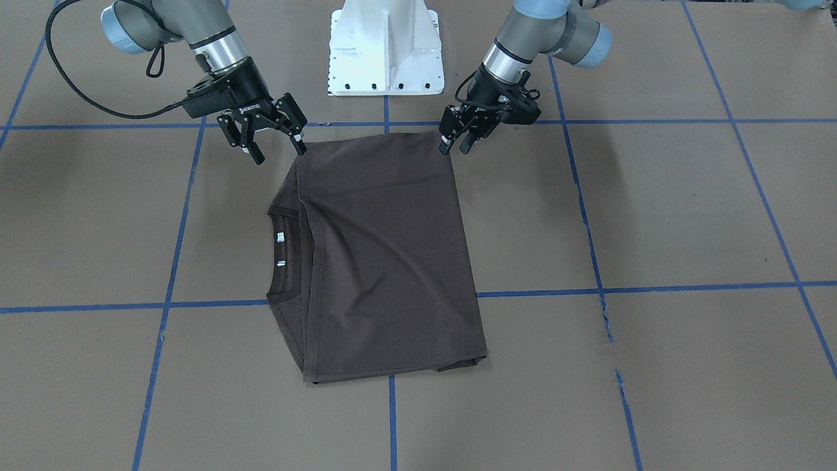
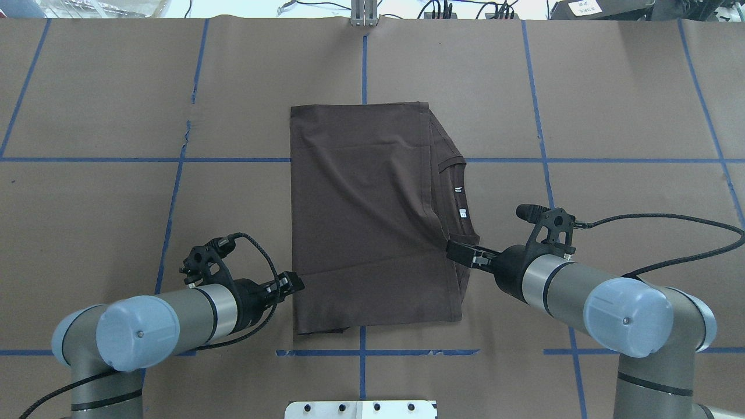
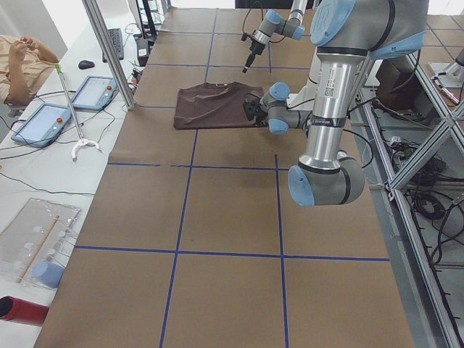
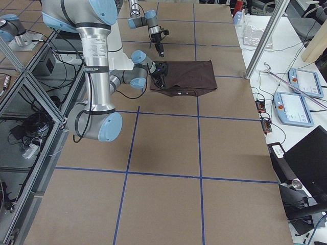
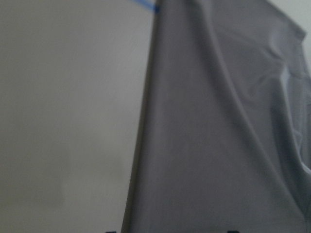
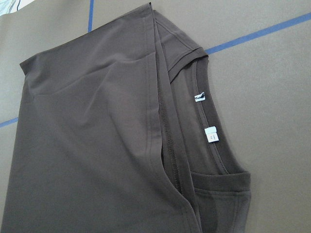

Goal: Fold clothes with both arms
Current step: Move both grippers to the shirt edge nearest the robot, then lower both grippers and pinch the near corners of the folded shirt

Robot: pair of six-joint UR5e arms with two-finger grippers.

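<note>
Overhead exterior view: the left gripper (image 2: 294, 283), mostly open and empty, hovers at the pedestal base (image 2: 361, 409) end of the brown T-shirt (image 2: 361, 215), which lies half-folded on the worktop (image 2: 116, 203) just beyond that base. The right gripper (image 2: 457, 251), spread wide, hovers at the same end. I judge that pinching only the top layer, or closing unevenly, would drag the fold askew.

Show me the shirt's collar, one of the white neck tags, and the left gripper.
collar (image 1: 274, 252), exterior front-facing view, on the ribbed band along the neck opening.
neck tag (image 6: 211, 135), right wrist view, centre of the larger white tag.
left gripper (image 1: 455, 148), exterior front-facing view, midway between its fingertips.
</note>
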